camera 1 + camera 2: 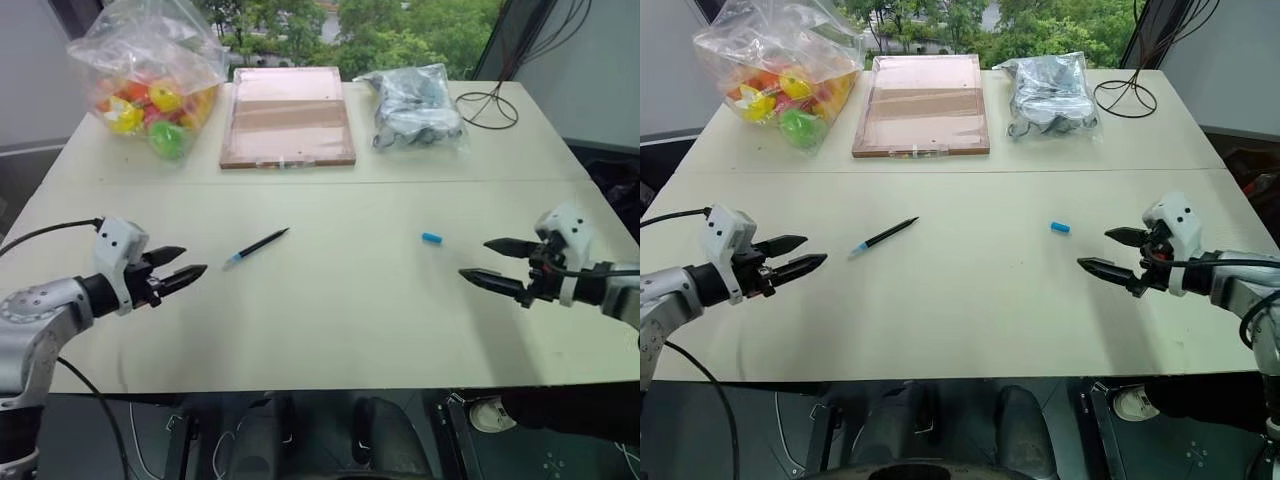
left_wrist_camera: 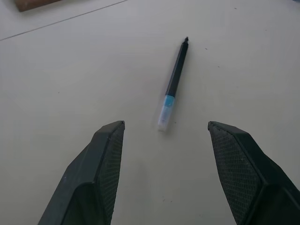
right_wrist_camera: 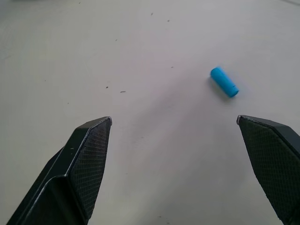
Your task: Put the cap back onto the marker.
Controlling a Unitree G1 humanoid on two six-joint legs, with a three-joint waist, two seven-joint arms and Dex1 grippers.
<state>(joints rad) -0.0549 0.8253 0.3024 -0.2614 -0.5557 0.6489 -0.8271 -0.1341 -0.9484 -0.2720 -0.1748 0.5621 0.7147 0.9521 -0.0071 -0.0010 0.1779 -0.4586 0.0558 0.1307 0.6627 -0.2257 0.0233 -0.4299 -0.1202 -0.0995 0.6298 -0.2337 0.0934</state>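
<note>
Two open, empty end effectors (image 1: 178,267) (image 1: 492,263); toy-filled bag (image 1: 150,75) beside flat box (image 1: 287,116).

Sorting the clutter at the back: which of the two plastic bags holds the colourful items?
The bag at the table's far left corner; the other bag, right of the wooden tray, holds grey and dark things.

cap (image 1: 431,238): bright blue | marker (image 1: 258,246): black, light blue back end | table (image 1: 330,300): cream | tray (image 1: 287,115): pinkish brown | left bag (image 1: 150,70): clear, yellow, orange, green toys | right bag (image 1: 415,105): clear, grey contents | fingers (image 2: 101,168): black, cross-hatched pads
</note>
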